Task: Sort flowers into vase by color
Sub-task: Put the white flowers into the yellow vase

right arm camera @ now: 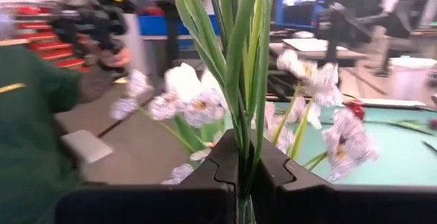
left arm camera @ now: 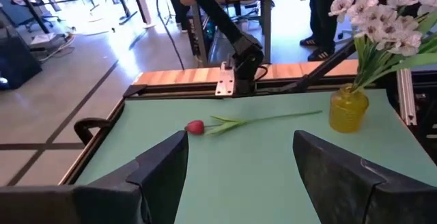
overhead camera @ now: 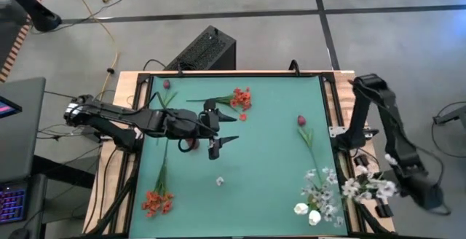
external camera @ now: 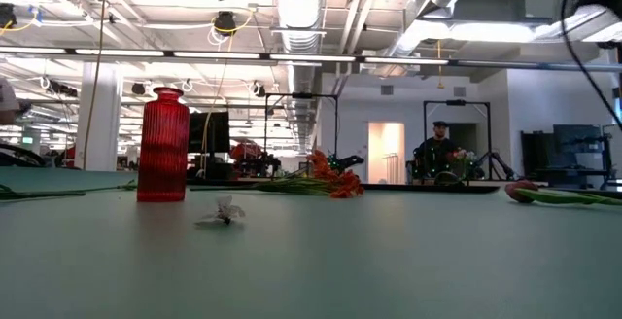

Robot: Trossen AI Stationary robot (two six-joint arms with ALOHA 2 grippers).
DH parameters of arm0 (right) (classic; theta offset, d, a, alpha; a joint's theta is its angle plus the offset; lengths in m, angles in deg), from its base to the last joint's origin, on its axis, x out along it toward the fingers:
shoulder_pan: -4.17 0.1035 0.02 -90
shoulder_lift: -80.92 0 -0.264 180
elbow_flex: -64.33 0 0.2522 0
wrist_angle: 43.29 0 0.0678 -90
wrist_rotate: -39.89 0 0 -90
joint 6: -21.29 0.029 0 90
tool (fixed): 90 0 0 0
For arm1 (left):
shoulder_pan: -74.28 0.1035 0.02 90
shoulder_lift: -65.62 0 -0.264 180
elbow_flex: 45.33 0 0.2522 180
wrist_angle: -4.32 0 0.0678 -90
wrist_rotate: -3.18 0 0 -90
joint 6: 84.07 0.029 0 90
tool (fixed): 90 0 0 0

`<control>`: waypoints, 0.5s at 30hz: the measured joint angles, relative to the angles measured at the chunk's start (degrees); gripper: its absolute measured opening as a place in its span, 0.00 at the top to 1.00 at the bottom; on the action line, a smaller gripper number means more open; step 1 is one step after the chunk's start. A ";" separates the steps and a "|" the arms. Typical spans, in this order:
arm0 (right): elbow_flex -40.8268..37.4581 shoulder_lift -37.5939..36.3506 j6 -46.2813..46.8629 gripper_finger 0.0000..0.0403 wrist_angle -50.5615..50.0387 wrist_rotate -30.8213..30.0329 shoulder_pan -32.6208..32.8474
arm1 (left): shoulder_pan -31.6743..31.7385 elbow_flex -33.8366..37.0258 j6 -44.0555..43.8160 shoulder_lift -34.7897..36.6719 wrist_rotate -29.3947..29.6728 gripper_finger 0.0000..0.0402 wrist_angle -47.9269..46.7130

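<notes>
While right gripper (right arm camera: 242, 173) is clenched on white flower stems (right arm camera: 239, 67) off the table's right edge, prob. for the yellow vase (left arm camera: 349, 109), left gripper (overhead camera: 218, 138) waits mid-table, fingers released.

Two dark jointed arms, black claws

Right gripper (right arm camera: 242, 176) closed on a bunch of green stems (right arm camera: 240, 53) rising straight up between two dark fingers (right arm camera: 205, 173). White blossoms (right arm camera: 188, 98) spread to both sides of the stems, some blurred. Beyond them, a green table surface (right arm camera: 403, 152) with a small dark red bud (right arm camera: 355, 109) lying on it. Off to one side, a person's green sleeve (right arm camera: 31, 128). Blurred room behind.
</notes>
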 joint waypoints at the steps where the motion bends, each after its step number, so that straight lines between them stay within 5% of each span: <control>1: 0.01 1.55 1.44 0.90 0.02 0.00 -1.53 | 0.00 0.00 0.00 -0.01 0.00 0.37 -0.02; 7: 0.02 10.81 9.18 0.90 0.82 -0.02 -10.33 | 0.00 0.00 0.00 -0.56 0.02 0.37 0.06; 15: 0.01 14.83 9.38 0.90 3.40 -0.02 -6.77 | 0.09 0.02 0.42 -1.77 -0.04 0.37 -0.15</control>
